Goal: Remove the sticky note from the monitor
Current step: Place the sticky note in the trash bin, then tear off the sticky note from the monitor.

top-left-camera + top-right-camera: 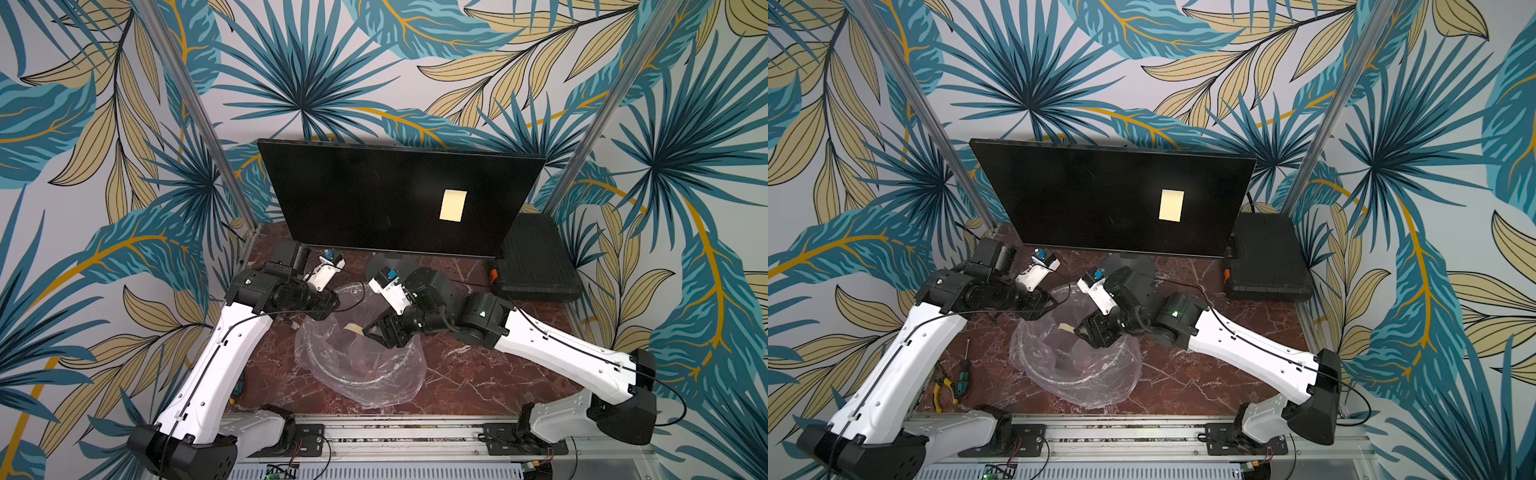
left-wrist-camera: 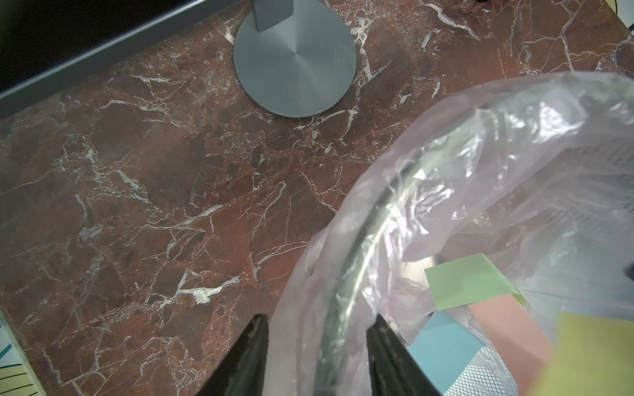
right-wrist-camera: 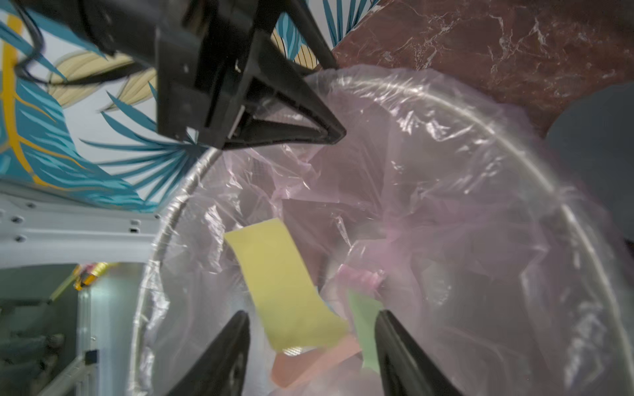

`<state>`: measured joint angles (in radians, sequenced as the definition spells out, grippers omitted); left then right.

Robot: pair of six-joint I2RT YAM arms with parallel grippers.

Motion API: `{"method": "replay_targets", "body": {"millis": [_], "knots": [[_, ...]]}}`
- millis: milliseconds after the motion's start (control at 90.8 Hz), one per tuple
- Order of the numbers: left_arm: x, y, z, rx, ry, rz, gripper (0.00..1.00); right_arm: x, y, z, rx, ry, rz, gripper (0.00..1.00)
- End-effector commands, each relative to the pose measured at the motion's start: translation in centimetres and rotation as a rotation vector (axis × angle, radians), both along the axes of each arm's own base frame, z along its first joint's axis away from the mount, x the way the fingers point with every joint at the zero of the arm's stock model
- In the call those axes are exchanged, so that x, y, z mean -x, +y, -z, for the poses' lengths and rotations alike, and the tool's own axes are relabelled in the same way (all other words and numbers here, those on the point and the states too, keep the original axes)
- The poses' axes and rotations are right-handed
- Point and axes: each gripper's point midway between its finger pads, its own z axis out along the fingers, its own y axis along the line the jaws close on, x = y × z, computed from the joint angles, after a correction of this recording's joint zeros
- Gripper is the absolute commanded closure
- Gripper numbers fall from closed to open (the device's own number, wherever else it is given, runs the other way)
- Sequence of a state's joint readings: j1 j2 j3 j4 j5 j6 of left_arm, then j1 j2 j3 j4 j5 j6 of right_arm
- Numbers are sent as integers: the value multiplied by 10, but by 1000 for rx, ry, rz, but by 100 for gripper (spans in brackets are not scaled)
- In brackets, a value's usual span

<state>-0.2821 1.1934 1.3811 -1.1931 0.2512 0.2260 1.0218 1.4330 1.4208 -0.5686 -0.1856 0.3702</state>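
Right gripper (image 3: 313, 312) fills the foreground of its wrist view: jaws spread, pinching nothing. A loose yellow note (image 3: 284, 284) sits unheld between its fingers, over the mouth of a wire bin (image 3: 497, 135) lined with clear film. Deeper in the bin lie a green note (image 2: 466, 286), a blue note (image 2: 442, 346) and a pink note (image 2: 504, 329). Left gripper (image 2: 319, 317) sits astride the bin's rim, jaws apart, one finger outside and one inside. The bin stands on the marbled tabletop (image 1: 478, 374) directly in front of the monitor (image 1: 353, 199), near the monitor's round grey stand base (image 2: 298, 68). In both top views the pale yellow sticky note (image 1: 453, 204) is stuck to the monitor's black screen, between the screen's centre and the end that adjoins a black ribbed case (image 1: 536, 262). Both grippers are well apart from it.
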Motion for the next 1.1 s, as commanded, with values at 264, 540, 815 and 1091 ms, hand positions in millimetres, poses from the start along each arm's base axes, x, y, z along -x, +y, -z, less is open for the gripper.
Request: {"method": "replay_targets", "body": {"millis": [264,540,815,1091], "knots": [[-2,-4,-3,17,1,0,50,1,-19,-34,-38,-123,8,25],[-2,-3,-1,15,2,0,50,-4,-50,-87,-206,-197,140,26],[-2,-2,1,8,3,-1,51,-46,-129,-112,-293,-204,499,26],[-1,-3,0,11,0,1,50,-102,-170,-107,-400,-85,689,25]]}}
